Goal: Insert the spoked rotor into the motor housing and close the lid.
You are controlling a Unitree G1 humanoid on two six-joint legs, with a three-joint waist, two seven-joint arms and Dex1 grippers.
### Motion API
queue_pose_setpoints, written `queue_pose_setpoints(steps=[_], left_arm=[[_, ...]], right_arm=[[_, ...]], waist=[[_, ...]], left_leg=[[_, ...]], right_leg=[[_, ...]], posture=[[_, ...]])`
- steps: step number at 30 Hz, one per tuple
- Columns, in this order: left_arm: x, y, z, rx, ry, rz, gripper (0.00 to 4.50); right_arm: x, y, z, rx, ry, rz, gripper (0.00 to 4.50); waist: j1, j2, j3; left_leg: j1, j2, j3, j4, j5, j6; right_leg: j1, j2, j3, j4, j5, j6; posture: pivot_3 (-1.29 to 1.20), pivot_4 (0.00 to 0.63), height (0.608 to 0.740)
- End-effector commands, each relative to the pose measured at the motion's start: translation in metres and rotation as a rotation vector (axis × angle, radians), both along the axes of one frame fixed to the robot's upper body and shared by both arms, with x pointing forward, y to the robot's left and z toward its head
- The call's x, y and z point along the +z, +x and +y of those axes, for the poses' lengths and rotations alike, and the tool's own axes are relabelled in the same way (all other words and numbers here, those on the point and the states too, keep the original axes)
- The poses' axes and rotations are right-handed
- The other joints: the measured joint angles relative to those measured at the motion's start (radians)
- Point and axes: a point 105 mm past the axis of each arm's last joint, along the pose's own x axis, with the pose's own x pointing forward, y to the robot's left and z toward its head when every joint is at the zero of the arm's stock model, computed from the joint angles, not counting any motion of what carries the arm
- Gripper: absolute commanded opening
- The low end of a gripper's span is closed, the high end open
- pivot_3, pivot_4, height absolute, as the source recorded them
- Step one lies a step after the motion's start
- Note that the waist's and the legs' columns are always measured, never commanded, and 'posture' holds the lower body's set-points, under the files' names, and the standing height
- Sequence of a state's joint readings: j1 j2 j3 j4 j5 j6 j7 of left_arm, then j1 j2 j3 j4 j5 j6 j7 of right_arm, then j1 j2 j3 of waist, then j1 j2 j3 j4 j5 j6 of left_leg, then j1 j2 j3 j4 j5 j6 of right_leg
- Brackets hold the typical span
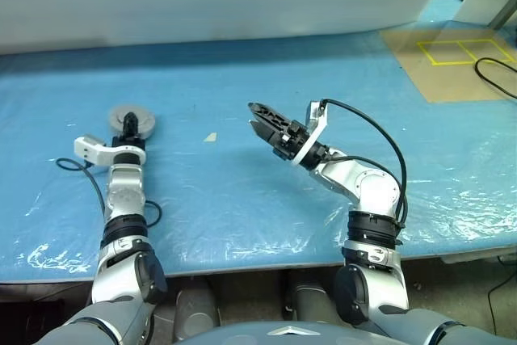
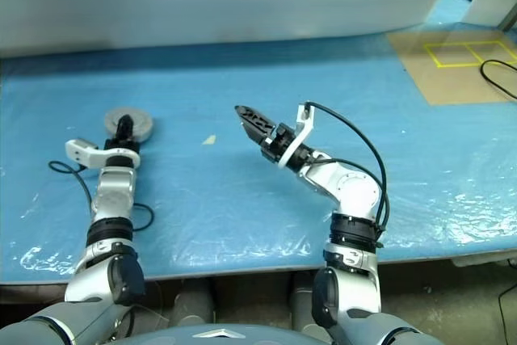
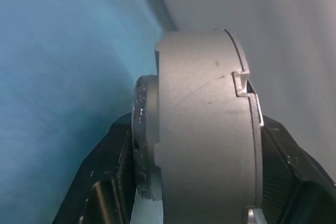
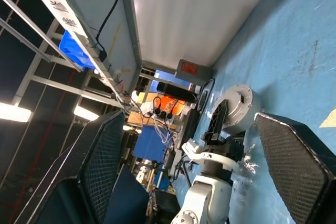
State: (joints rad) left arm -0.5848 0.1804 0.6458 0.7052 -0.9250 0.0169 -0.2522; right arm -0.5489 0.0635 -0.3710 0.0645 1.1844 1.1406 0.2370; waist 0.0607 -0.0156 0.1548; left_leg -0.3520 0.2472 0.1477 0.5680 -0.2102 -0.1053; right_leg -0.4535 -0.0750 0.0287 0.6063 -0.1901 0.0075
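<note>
Holding housing (image 1: 133, 121) in left gripper (image 1: 129, 128), left of frame | right gripper (image 1: 260, 122) wide, empty, middle | set housing down flat, gently

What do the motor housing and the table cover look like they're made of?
The motor housing looks like matte grey metal: fine scratches, crisp machined edges and a notch, held between the left gripper fingers. The table cover looks like thin blue plastic sheeting: wrinkles and glossy glare, probably a tarp.

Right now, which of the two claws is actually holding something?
The left gripper: its two black fingers clamp the grey motor housing between them. The right gripper hangs open above the blue table cover, with nothing between its fingers.
</note>
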Motion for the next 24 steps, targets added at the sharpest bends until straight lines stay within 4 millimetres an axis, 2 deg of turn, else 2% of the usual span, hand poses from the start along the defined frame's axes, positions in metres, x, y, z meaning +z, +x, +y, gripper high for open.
queue_pose_setpoints(steps=[1,7,11,13,14,18,24], left_arm=[[0.014,0.000,0.014,0.046,0.084,-0.037,2.73],[0.001,-0.002,0.011,0.031,0.111,0.010,2.73],[-0.006,-0.009,0.020,0.096,0.124,0.055,3.73],[-0.007,-0.015,0.032,0.180,0.163,0.097,4.31],[-0.007,-0.018,0.037,0.220,0.177,0.108,4.47],[0.001,-0.031,0.058,0.378,0.263,0.144,4.47],[0.023,-0.038,0.066,0.484,0.442,0.148,4.47]], right_arm=[[0.015,-0.006,0.002,0.019,0.032,-0.063,4.16],[0.015,-0.005,0.001,0.019,0.026,-0.065,4.16],[0.012,-0.005,0.002,0.019,0.015,-0.062,4.21],[0.011,-0.005,0.003,0.020,0.011,-0.061,4.21],[0.011,-0.005,0.003,0.021,0.010,-0.061,4.21],[0.011,-0.005,0.003,0.026,0.005,-0.063,4.21],[0.010,-0.004,0.005,0.027,-0.013,-0.076,4.21]], waist=[[0.008,0.000,0.000],[0.009,0.000,0.000],[0.007,0.000,0.000],[0.003,0.000,0.000],[-0.002,0.000,0.000],[-0.010,0.000,0.000],[0.000,0.000,0.000]], left_leg=[[0.000,0.000,0.000,0.000,0.000,0.000],[0.002,0.000,0.000,0.002,0.000,0.000],[0.001,0.000,0.000,0.002,0.000,0.000],[0.003,0.000,0.000,0.002,0.000,0.000],[0.004,0.000,0.000,0.001,0.000,0.000],[0.004,0.000,0.000,0.002,0.000,0.000],[0.003,0.000,-0.001,0.002,0.000,0.000]], right_leg=[[0.000,0.000,0.000,0.000,0.000,0.000],[0.002,0.000,0.000,0.001,0.000,0.000],[0.003,-0.001,0.000,0.001,0.000,-0.001],[0.006,0.000,0.000,0.001,0.000,-0.001],[0.007,0.000,0.000,0.001,-0.001,-0.001],[0.008,-0.001,0.000,0.000,-0.001,-0.002],[0.008,-0.001,-0.001,-0.001,0.000,-0.001]], posture=[[0.00,0.150,0.740],[0.00,0.150,0.740],[0.00,0.150,0.740],[0.00,0.150,0.740],[0.00,0.150,0.740],[0.00,0.150,0.740],[0.00,0.150,0.740]])
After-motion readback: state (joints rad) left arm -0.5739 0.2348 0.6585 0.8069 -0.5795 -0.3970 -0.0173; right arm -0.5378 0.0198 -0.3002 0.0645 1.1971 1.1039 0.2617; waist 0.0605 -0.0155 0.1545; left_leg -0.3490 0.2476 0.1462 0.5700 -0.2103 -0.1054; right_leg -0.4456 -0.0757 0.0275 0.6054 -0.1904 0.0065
